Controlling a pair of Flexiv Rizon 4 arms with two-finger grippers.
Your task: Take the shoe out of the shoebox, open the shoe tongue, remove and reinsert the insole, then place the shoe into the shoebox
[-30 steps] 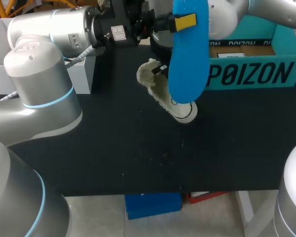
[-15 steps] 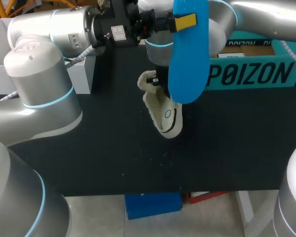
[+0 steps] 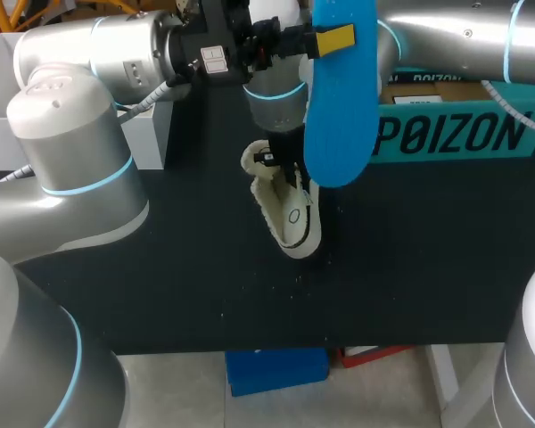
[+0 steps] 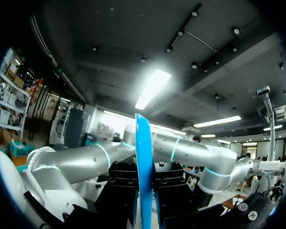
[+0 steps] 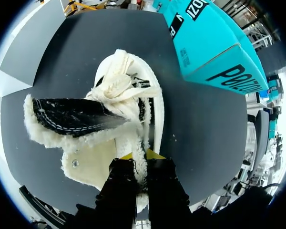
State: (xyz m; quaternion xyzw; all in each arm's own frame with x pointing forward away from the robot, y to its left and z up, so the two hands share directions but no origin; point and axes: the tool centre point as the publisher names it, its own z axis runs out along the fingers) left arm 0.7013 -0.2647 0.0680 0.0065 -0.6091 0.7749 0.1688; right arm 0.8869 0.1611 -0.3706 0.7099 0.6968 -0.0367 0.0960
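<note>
Shoe (image 5: 115,125): one, cream, fleece-lined, laced; it lies on the black table (image 3: 187,276), outside the shoebox (image 3: 455,135) and to the left of its teal wall, somewhat nearer the front. Our right gripper (image 5: 142,158), whose arm comes in from the right and reaches past the middle, has its jaws clamped on the fleecy rim of the shoe, one yellow tip on each side of it. A dark flap edged with fleece, which we take for the tongue (image 5: 69,117), is folded out and away from the opening, so we count the tongue as opened. Insole (image 3: 341,98): one, blue, out of the shoe and held well above the table; in the head view it hangs in front of the shoe and the box wall. Our left gripper (image 4: 144,202) has its jaws closed on the insole, which shows edge-on between the two fingers in the left wrist view. Shoebox: open at the top, at the far right of the table; we cannot see all of its inside. Done, as far as we can judge: shoe out of the box, tongue opened, insole removed. Left to do: slide the insole back into the shoe, then set the shoe in the shoebox. We judge the task at about the midpoint.
</note>
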